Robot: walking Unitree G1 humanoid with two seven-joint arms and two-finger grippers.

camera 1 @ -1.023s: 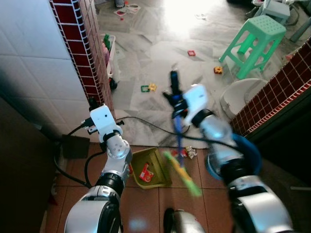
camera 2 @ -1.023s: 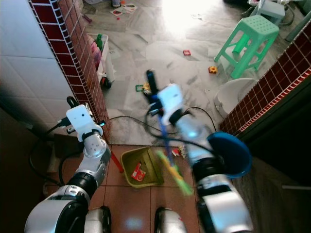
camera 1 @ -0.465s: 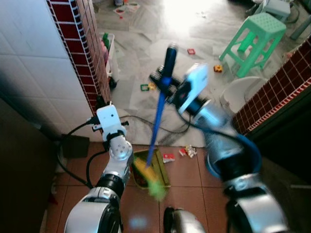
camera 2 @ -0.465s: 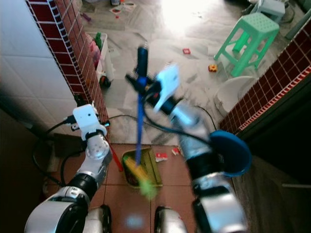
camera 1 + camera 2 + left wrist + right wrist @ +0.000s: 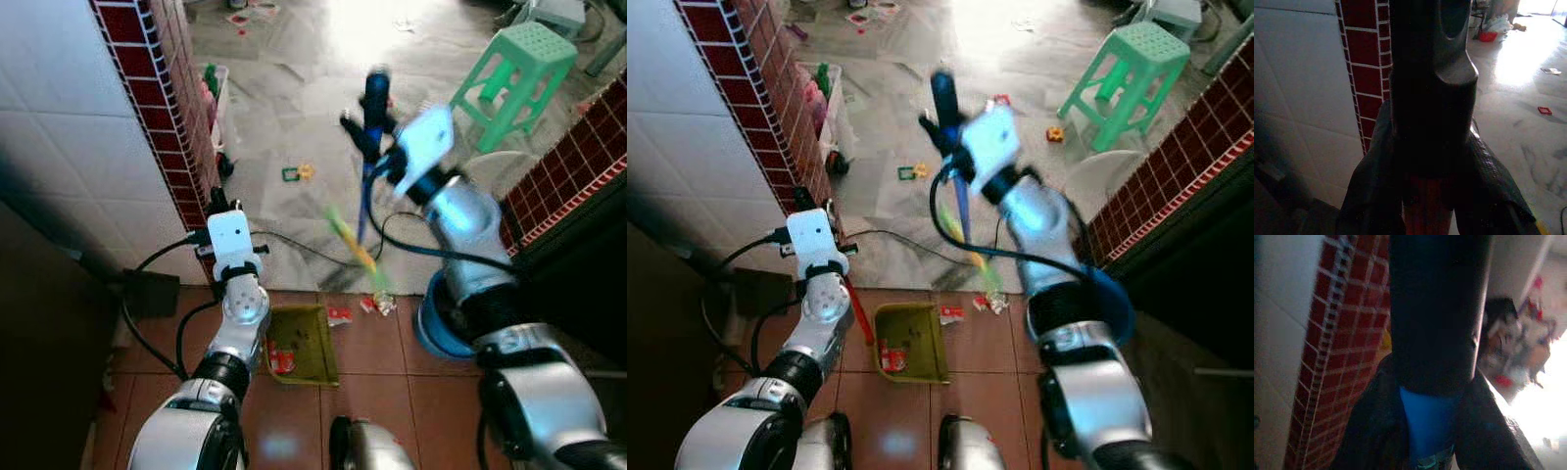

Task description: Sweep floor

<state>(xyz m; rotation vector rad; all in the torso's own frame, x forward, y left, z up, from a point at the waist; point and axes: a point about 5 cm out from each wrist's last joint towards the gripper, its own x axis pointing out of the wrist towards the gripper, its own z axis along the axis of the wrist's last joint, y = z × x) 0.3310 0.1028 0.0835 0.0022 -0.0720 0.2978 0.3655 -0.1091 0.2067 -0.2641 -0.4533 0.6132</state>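
Right pincer [image 5: 373, 147], arm raised forward, clamps blue-handled green-bristled broom [image 5: 361, 211]; left pincer [image 5: 828, 238] grips red-handled olive plastic dustpan [image 5: 911, 342] below it.

You get strong light from the far end of the room: the marble floor [image 5: 294, 147] is blown out to white glare near its far edge. The near terracotta tiles [image 5: 372, 362] sit dimmer, and the area beside the tiled wall [image 5: 69, 147] falls into deep shadow. Your right hand [image 5: 372, 137] and the broom [image 5: 355, 245] it carries are smeared by motion blur; the green stool [image 5: 514, 69] stays fairly sharp. Both wrist views are dark and soft, with close fingers [image 5: 1430, 88] black and out of focus, and white glare behind them.
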